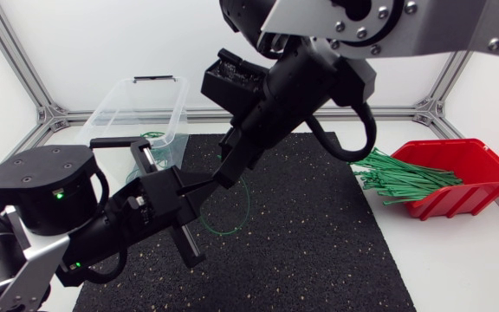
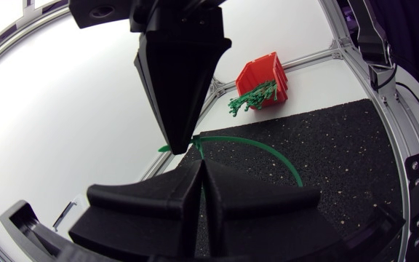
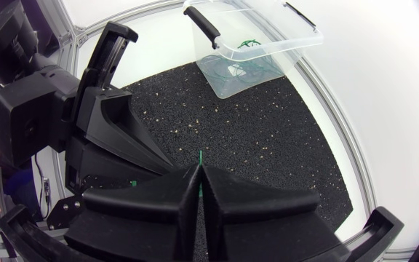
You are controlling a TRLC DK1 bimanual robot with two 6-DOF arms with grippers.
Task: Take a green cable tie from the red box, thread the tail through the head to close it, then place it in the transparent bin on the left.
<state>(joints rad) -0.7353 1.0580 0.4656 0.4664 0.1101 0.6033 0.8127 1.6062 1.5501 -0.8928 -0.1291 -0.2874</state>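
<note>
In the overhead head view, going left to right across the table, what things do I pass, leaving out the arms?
transparent bin → looped cable tie → loose green ties → red box

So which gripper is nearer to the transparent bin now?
Left, narrowly. The left gripper, just in front of the transparent bin, holds the green cable tie; the right gripper grips the same tie from over the black mat, slightly farther away.
</note>
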